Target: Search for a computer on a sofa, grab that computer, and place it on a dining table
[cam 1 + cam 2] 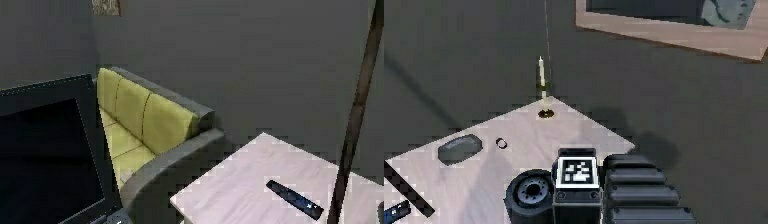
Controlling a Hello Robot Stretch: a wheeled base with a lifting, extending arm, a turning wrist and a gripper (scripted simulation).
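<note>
Computer (50, 150): dark screen upright, forward view's lower left, overlapping the near end of the yellow-cushioned sofa (150, 120); what it rests on cannot be told. Pale table (240, 175) just beside the sofa, bearing a remote (295, 198). Gripper (531, 195): tabletop behind it; whether it holds anything cannot be told.

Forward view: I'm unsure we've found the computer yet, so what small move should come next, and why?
Probably turn the base slightly toward the forward view's left. A dark screen is cut off by that edge beside the sofa, whose visible yellow cushions lie nearly bare; it may be the computer. The claw is by the pale table, and I cannot tell whether it holds anything.
</note>
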